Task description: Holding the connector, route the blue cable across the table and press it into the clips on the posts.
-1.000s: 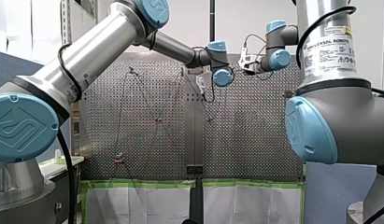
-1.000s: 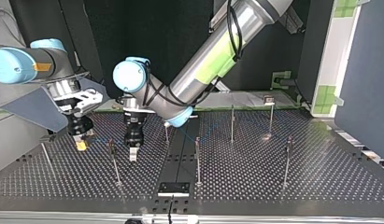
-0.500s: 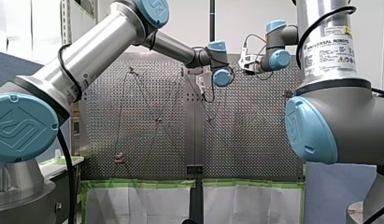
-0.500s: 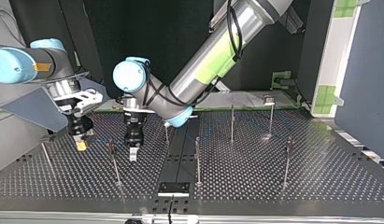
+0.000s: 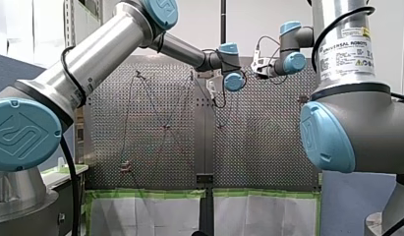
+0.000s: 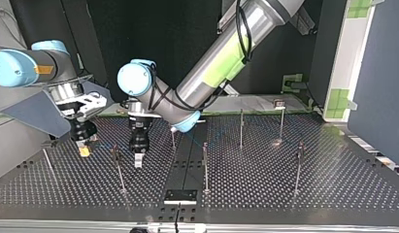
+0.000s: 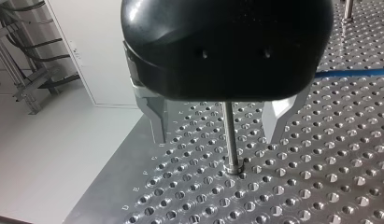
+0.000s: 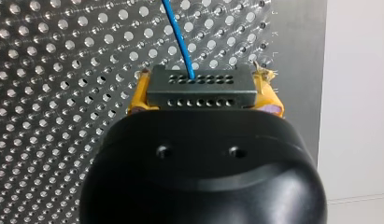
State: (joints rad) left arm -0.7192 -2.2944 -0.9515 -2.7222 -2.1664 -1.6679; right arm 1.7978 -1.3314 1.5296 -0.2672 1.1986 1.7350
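My right gripper (image 8: 203, 95) has its yellow pads (image 8: 137, 95) clamped on the dark grey perforated connector block (image 8: 201, 84), with the thin blue cable (image 8: 178, 32) running off ahead over the perforated metal table (image 8: 49, 70). My left gripper (image 7: 217, 126) (metal fingers (image 7: 157, 119) spread wide) is beside a thin steel post (image 7: 230, 140) without touching it.
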